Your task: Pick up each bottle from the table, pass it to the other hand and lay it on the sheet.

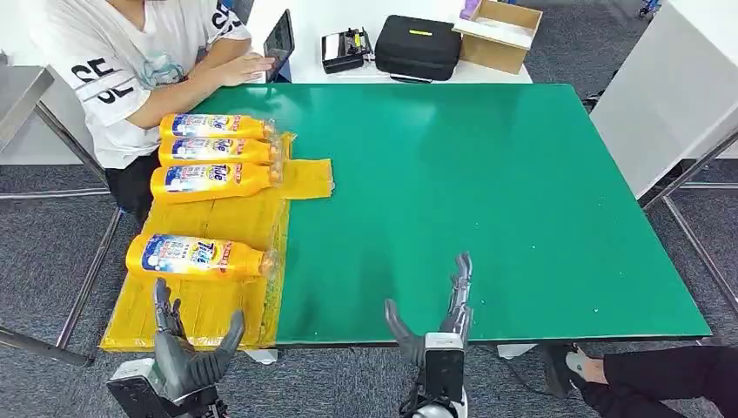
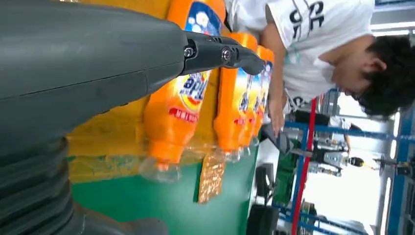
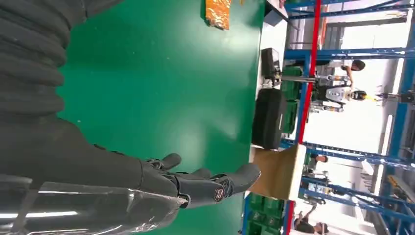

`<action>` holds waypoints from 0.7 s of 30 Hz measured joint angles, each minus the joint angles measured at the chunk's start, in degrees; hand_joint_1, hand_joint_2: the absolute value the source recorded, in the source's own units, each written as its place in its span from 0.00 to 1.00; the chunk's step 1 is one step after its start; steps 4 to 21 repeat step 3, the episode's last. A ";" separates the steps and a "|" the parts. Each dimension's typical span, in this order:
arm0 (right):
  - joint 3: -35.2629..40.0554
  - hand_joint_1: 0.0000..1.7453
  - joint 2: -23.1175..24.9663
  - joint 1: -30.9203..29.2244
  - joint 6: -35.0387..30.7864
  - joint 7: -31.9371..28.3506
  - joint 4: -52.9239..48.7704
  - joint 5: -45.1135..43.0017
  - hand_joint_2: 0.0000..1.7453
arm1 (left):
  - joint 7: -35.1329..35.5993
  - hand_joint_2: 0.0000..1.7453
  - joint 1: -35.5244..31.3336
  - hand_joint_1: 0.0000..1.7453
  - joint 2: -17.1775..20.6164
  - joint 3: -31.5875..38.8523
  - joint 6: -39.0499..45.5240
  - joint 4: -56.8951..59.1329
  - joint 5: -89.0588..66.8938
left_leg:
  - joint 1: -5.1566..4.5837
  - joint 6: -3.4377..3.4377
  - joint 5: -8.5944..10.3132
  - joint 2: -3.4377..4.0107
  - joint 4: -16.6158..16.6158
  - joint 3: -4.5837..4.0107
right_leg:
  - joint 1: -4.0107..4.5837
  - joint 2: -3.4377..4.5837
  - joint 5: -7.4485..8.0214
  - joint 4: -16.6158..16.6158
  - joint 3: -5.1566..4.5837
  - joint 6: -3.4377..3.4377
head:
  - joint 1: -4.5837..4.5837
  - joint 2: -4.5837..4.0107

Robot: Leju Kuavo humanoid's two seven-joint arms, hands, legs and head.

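Orange bottles, four in all, lie on their sides on the yellow sheet (image 1: 218, 222) at the left end of my green desk (image 1: 487, 200), caps pointing toward the desk's middle. Three lie side by side at the far end: the farthest bottle (image 1: 216, 126), the second bottle (image 1: 218, 150) and the third bottle (image 1: 213, 178). The nearest bottle (image 1: 196, 257) lies apart from them, closer to me. My left robot hand (image 1: 187, 348) hangs at the near edge of the sheet, fingers spread and holding nothing. My right robot hand (image 1: 439, 318) reaches over the desk's near edge, fingers stretched out and likewise holding nothing. A person in a white T-shirt (image 1: 130, 70) sits at the far left corner. A black case (image 1: 418, 48) and a cardboard box (image 1: 498, 35) stand on the white table beyond.
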 measured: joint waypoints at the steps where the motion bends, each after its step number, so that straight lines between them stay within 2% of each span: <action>1: 0.11 0.00 -0.02 0.00 0.02 0.00 0.13 -0.02 1.00 | 0.00 1.00 0.02 0.00 0.02 -0.13 -0.02 0.07 0.00 | 0.00 0.00 0.00 0.00 0.00 0.00 | 0.00 0.00 0.00 0.00 0.00 0.00 | 0.00 0.00; 21: 0.35 0.00 -0.18 -0.01 0.02 0.00 0.46 -0.28 1.00 | -0.35 1.00 0.07 0.00 0.24 -0.67 -0.18 0.13 -0.30 | 0.00 0.00 0.00 0.00 0.00 0.00 | 0.00 0.00 0.00 0.00 0.00 0.00 | 0.00 0.00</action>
